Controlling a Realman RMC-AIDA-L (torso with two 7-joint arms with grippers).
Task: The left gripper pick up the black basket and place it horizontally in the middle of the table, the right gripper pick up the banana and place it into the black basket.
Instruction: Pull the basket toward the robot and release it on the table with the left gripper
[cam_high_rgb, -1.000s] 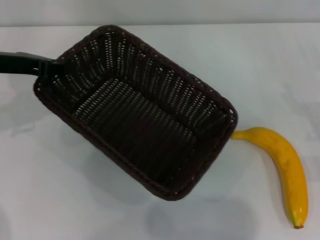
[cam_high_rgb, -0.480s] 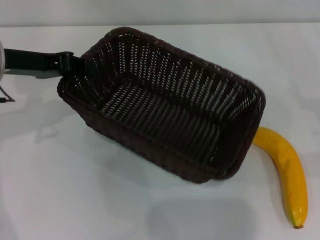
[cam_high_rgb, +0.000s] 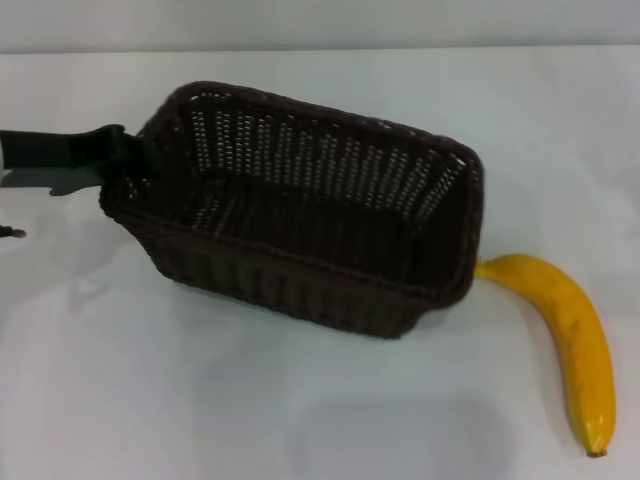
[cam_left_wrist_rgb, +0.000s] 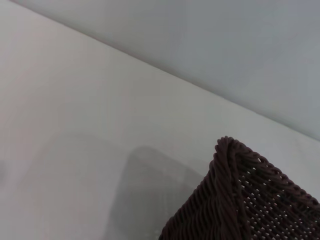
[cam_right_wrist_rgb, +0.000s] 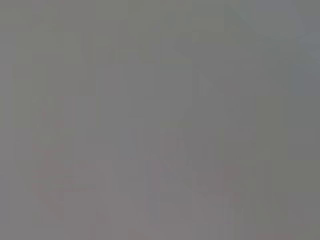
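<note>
The black basket is a large dark woven basket, held tilted with its opening facing up towards the camera and its long side running almost across the table. My left gripper comes in from the left and is shut on the basket's left short rim. A corner of the basket also shows in the left wrist view. The yellow banana lies on the table to the basket's right, its near end touching the basket's right corner. My right gripper is out of view; the right wrist view shows only plain grey.
The white table stretches all round the basket, with bare surface in front of it and at the left. The table's far edge meets a grey wall at the back.
My left gripper has turned the basket from a diagonal lie towards a horizontal one and tilted it. The basket's right end shifted right over the banana's end, then back. The banana has not moved.
</note>
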